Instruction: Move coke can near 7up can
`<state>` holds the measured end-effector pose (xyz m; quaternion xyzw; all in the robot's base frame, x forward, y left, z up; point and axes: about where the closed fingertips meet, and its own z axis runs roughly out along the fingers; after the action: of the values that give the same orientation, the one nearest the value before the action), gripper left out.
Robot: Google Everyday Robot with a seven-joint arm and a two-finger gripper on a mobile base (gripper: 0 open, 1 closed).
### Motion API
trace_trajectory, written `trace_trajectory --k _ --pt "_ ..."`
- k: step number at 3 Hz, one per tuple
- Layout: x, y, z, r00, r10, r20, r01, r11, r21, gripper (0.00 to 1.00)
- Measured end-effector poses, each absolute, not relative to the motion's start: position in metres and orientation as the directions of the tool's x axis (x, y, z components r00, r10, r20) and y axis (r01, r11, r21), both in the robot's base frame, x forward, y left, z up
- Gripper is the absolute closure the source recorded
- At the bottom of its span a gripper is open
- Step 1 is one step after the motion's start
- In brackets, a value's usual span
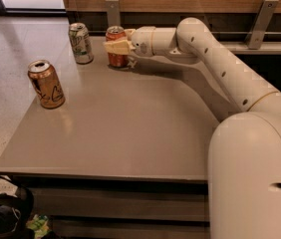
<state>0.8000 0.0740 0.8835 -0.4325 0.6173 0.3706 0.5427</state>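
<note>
Pincer at the far edge of the worktop, left of that edge's middle, its pale fingers clasped across the upper body of the coke can. The coke can stands upright in this grip; its base touches the worktop. The 7up can stands upright near the far left corner, just beside the coke can on its left, with a narrow gap between them. A golden-brown can stands upright by the left edge, nearer the front and well apart from both. The white arm reaches in from the right edge.
</note>
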Motion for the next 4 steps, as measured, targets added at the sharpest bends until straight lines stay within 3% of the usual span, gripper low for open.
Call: trace_trajectory --k 1,4 --pt "0.800 0.077 0.883 -0.037 -0.131 -0.991 -0.938 0.347 -0.011 0.85" --pt "0.798 0.088 0.881 -0.039 -0.130 -0.991 -0.943 0.333 -0.006 0.15"
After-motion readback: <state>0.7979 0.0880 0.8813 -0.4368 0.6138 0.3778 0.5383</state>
